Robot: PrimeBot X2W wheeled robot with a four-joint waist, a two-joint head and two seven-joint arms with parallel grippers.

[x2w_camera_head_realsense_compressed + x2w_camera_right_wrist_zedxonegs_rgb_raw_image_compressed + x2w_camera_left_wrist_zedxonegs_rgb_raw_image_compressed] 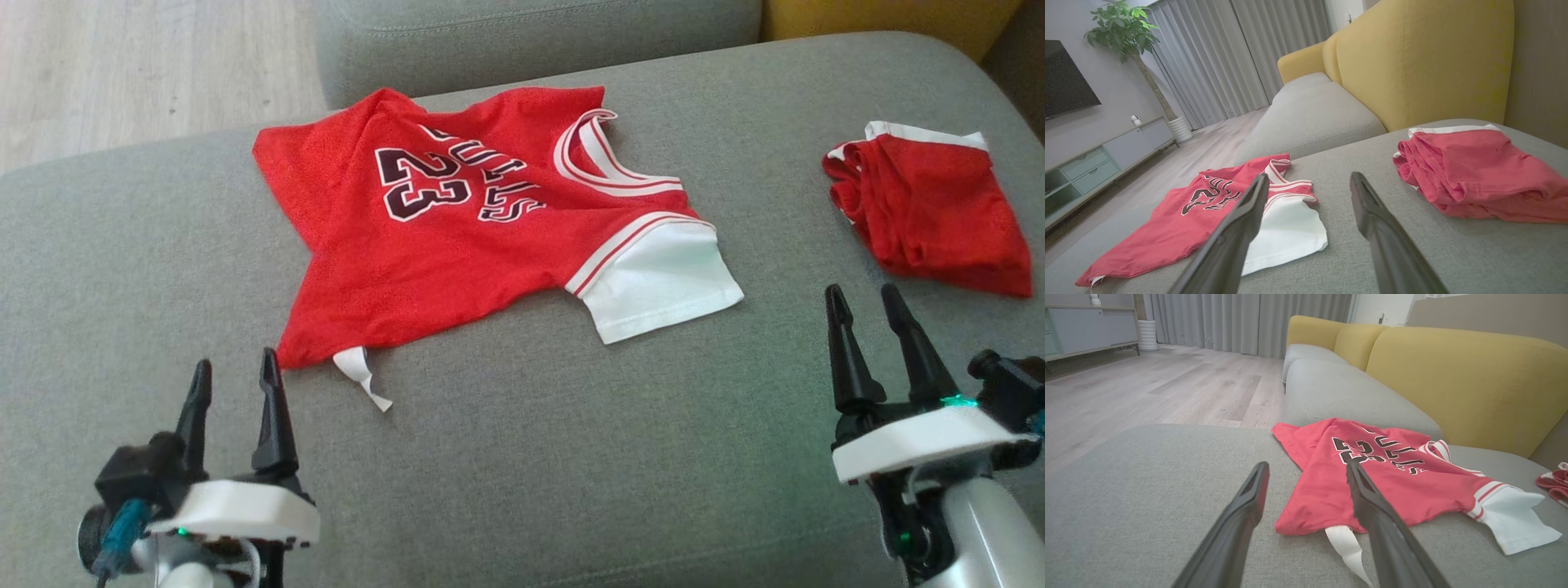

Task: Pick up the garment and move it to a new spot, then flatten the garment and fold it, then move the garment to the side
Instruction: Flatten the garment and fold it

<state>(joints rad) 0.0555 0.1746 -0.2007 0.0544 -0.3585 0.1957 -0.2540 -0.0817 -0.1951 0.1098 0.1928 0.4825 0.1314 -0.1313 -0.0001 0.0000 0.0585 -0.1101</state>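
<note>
The garment [457,237] is a red jersey with "23" in black and a white sleeve, lying loosely spread on the grey sofa cushion [522,457]; it also shows in the left wrist view [1380,477] and the right wrist view [1208,208]. A white tag [363,377] sticks out at its near corner. My left gripper [233,376] is open at the lower left, just short of that corner, holding nothing. My right gripper [865,302] is open at the lower right, apart from the jersey's white sleeve [661,282].
A folded red garment with white trim [931,208] lies at the cushion's right, just beyond my right gripper. A second grey cushion [531,33] and yellow backrests [1457,375] stand behind. Wooden floor [122,73] lies past the cushion's far left edge.
</note>
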